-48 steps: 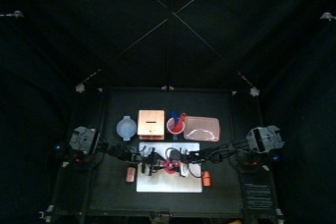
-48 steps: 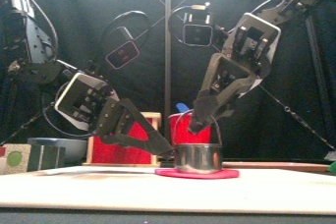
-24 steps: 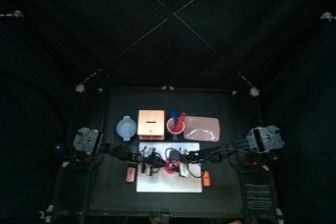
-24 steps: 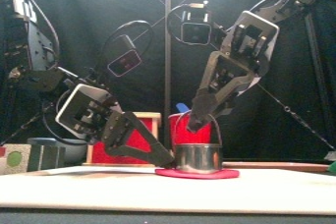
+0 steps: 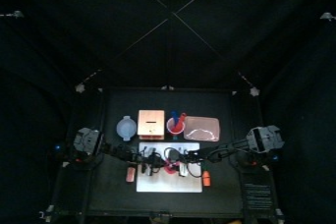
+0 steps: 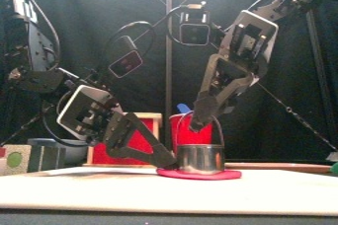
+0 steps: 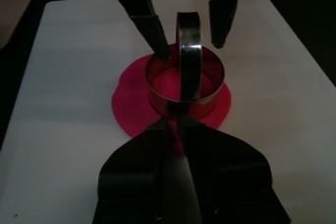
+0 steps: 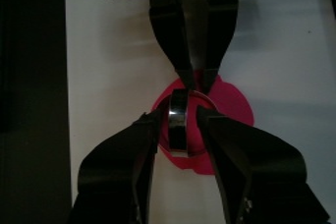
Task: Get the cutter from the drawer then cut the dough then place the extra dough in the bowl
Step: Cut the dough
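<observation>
Barely any change over the last second: left arm sunk a little and edged toward the middle of the front view, right arm hardly shifted. Cutter (image 6: 199,157) unmoved, low in the centre of the front view, standing upright on the red dough (image 6: 199,174), itself flat on the white cutting board (image 7: 79,51). Left gripper (image 7: 172,122) in from the left edge of the front view, jaws drawn together to a thin slit, tips right at the cutter's near wall, at the junction of ring and dough; impossible to tell if nipping wall, dough or nothing. Right gripper (image 7: 188,41) reaching down from the upper right of the front view, jaws apart, one on either side of the wire handle, no contact visible in the left wrist view. Probably marks the end of pressing and a turn toward freeing the outer dough. Nothing lifted yet, by the look of it: dough lying whole around the ring, blue-grey bowl (image 5: 126,127) well apart, left of centre in the top view, too small there to judge its contents. Worth watching for the disc dragging along with the cutter.
</observation>
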Controlling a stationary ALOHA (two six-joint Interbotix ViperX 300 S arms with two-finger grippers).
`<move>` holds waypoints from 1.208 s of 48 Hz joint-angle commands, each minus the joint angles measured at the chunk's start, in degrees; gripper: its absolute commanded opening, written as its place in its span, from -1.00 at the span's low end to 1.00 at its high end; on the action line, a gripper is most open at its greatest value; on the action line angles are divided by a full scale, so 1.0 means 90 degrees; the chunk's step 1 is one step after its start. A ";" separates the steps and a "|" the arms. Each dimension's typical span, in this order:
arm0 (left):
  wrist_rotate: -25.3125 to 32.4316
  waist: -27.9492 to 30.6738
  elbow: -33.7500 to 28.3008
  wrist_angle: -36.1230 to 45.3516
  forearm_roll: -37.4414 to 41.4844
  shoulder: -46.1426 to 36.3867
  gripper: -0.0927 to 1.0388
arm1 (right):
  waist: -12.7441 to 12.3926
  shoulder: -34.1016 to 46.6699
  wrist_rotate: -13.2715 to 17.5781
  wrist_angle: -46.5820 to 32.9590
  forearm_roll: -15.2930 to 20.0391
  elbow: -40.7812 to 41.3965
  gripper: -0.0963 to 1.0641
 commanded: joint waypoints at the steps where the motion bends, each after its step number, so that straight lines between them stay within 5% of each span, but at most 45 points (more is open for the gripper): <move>1: 0.0010 0.0010 -0.0068 -0.0029 -0.0029 -0.0049 0.23 | -0.0068 -0.0146 0.0000 0.0059 0.0000 -0.0156 0.38; 35: 0.0010 0.0010 -0.0039 0.0020 -0.0107 -0.0020 0.22 | -0.0078 -0.0059 0.0010 0.0479 0.0127 -0.0400 0.30; 58: 0.0010 0.0020 -0.0010 0.0020 -0.0137 -0.0020 0.22 | -0.0078 -0.0049 0.0010 0.0518 0.0137 -0.0488 -0.13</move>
